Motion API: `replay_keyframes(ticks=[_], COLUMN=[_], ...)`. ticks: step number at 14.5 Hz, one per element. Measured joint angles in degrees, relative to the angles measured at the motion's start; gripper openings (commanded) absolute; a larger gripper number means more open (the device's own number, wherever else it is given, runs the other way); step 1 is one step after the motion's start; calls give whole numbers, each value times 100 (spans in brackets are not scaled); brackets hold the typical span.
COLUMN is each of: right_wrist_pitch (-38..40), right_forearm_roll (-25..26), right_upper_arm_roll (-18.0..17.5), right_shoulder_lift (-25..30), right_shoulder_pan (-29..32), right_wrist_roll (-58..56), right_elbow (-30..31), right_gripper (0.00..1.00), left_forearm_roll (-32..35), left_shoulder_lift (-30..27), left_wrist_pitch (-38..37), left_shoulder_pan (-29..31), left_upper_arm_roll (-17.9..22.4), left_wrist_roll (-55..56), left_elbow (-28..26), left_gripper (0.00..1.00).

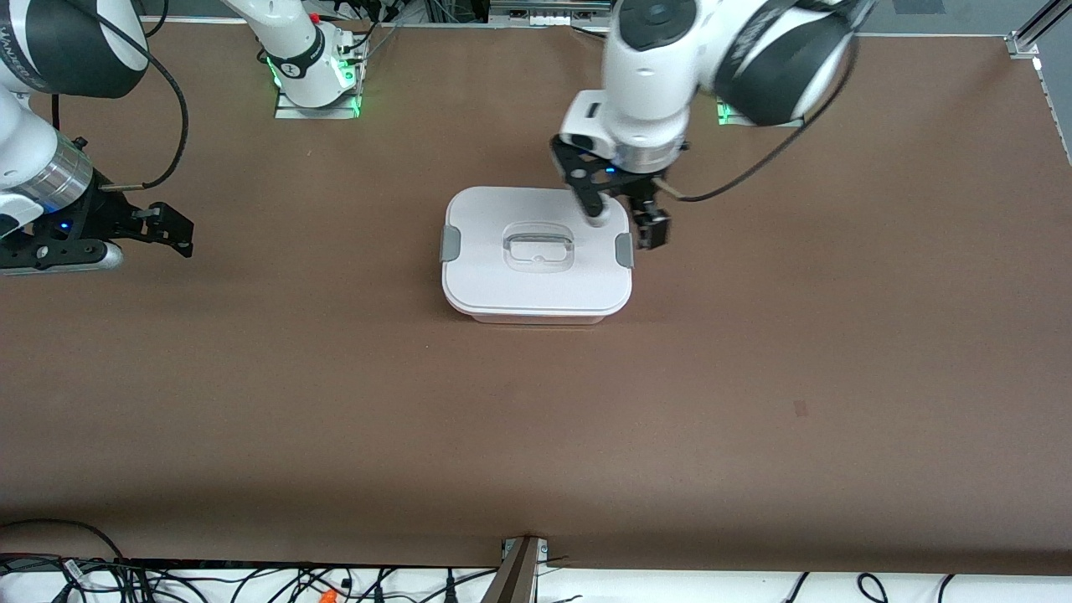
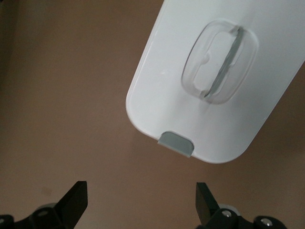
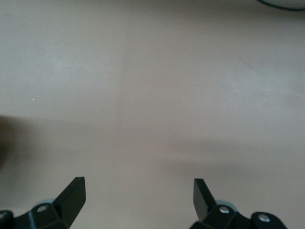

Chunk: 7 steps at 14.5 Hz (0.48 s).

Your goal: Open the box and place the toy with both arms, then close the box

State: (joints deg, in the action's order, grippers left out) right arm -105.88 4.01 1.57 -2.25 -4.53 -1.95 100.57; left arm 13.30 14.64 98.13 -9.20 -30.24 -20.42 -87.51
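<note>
A closed box (image 1: 536, 255) sits mid-table, its white lid (image 2: 200, 76) on. The left gripper (image 1: 624, 219) hangs over the lid's corner beside a grey clip (image 1: 624, 250), fingers apart, empty. The right gripper (image 1: 172, 230) waits over bare table (image 1: 754, 377), fingers apart. The box looks light, stiff and slippery; the recessed handle (image 1: 538, 244) seems the surest hold.

A: What colour is the lid (image 1: 536, 289) showing?
B: It's looking white, with grey clips (image 1: 450, 244).
A: And the table (image 1: 754, 377)?
B: It's showing plain brown. The arms (image 1: 653, 75) are looking white with black bands.
</note>
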Motion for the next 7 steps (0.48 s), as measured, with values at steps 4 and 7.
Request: replay_keyframes(ticks=[4, 7], right_wrist_pitch=[-2, 0], right_forearm_roll=[0, 0], right_upper_arm_roll=[-2, -2], right_shoulder_lift=[0, 0], right_shoulder_pan=[-3, -3], right_wrist_roll=[0, 0], right_elbow=[0, 0], right_gripper=[100, 100], left_forearm_roll=[-82, -432], left_shoulder_lift=[-163, -164], left_wrist_pitch=[-746, -958], left_shoulder_pan=[925, 1607], left_upper_arm_roll=[30, 44], left_wrist_roll=[4, 1], left_elbow=[617, 849], left_gripper=[100, 100])
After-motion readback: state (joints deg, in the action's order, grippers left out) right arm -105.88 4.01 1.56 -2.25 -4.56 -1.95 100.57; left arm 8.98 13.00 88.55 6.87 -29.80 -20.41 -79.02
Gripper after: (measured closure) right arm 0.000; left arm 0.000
